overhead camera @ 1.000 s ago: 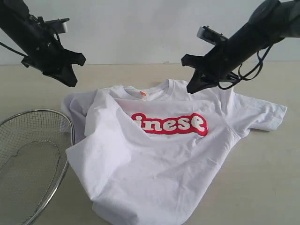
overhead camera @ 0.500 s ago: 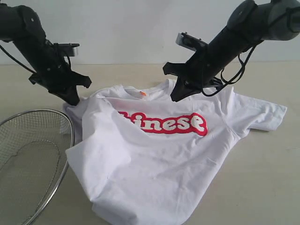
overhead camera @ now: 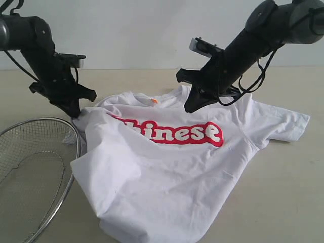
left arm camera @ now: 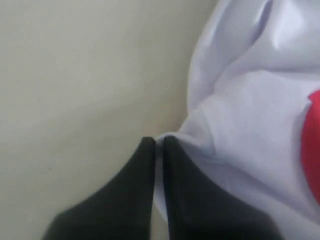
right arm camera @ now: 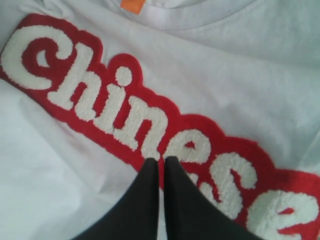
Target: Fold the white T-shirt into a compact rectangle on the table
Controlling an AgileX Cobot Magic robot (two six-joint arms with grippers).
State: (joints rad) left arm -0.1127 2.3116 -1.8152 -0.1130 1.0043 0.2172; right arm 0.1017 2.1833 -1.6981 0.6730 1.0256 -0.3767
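One T-shirt [overhead camera: 167, 177] on one tabletop [overhead camera: 288, 177], one wire basket [overhead camera: 30, 167] beside it, two pincers, left pincer [overhead camera: 76, 114] clamped on the shirt's edge, right pincer [overhead camera: 191, 107] together, empty, over the print [overhead camera: 172, 132]

round metal wire-mesh basket [overhead camera: 35, 147] at lower left, partly cropped, plain white wall [overhead camera: 142, 30] behind

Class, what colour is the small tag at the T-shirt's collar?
Orange. The neck tag shows best in the right wrist view, at the white T-shirt collar.
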